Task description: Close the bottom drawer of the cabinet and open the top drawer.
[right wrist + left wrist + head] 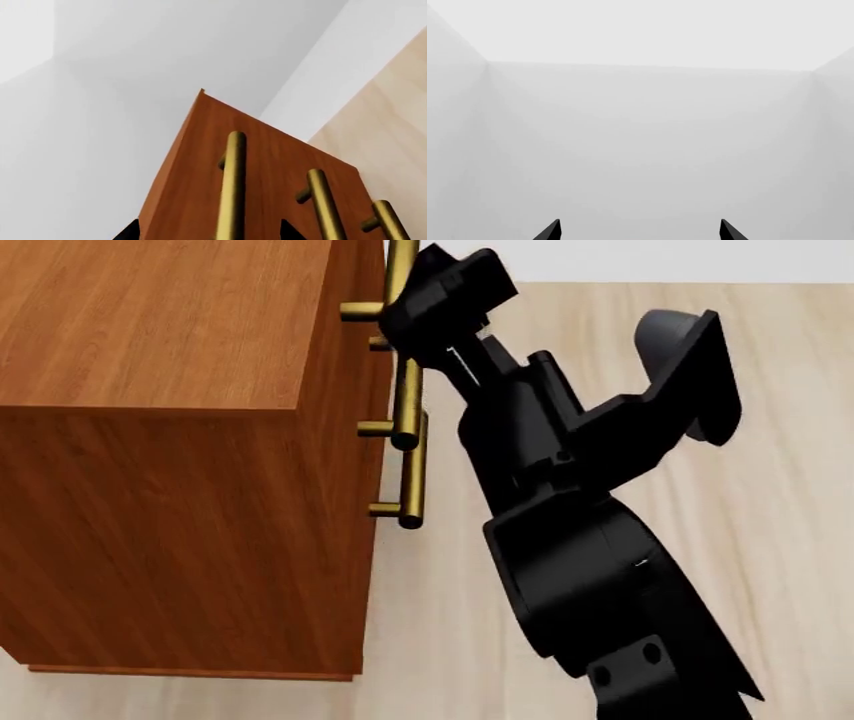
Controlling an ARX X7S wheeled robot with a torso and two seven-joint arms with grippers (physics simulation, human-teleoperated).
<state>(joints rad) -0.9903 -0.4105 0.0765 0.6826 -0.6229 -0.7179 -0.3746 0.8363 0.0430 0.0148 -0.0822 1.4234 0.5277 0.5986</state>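
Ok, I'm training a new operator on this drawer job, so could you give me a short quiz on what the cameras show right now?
1. How many brass handles show on the cabinet in the right wrist view? A two, B three, C four.
2. Fill in: the right gripper has its fingertips on either side of the nearest ___.
3. True or false: the left gripper is touching the cabinet.
Key: 1 B. 2 handle. 3 false, its camera shows only pale walls.
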